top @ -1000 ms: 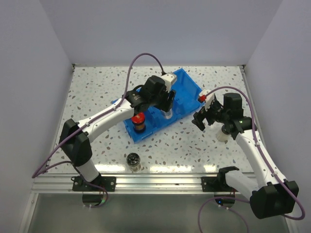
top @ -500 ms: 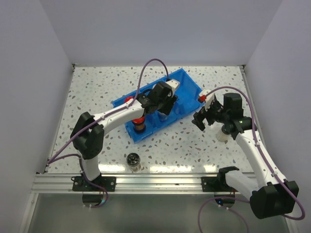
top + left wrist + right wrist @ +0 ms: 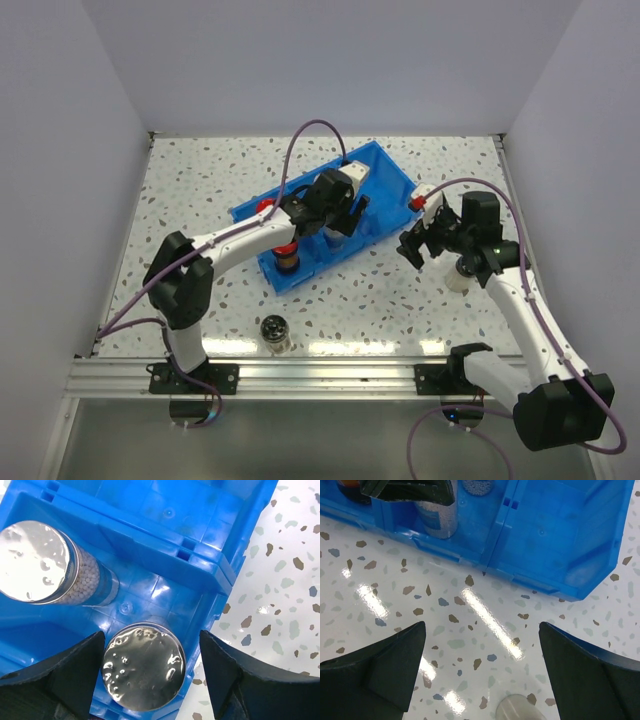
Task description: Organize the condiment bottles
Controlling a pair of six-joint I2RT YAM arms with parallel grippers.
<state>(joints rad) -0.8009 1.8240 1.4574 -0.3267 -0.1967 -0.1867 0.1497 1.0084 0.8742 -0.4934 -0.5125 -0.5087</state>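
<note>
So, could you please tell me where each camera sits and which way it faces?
Top external: above and behind the bases, facing down on speckled table, blue bin, left end effector, right end effector.
Left wrist: above the bin, facing down onto two silver-capped jars; its fingers straddle the nearer jar.
Right wrist: beside the bin, facing table and bin wall; its fingers frame the view.
Shared: both wrist views show the nearer jar.

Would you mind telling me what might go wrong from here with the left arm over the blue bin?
The left gripper, jaws open, closely flanks the silver-capped cylindrical jar in the blue plastic bin; a skewed lift might tip it against the neighbouring silver-capped bead-filled jar. The small dark jar alone near the speckled table's front edge stands not far from the left arm; its retreat could knock it over.
</note>
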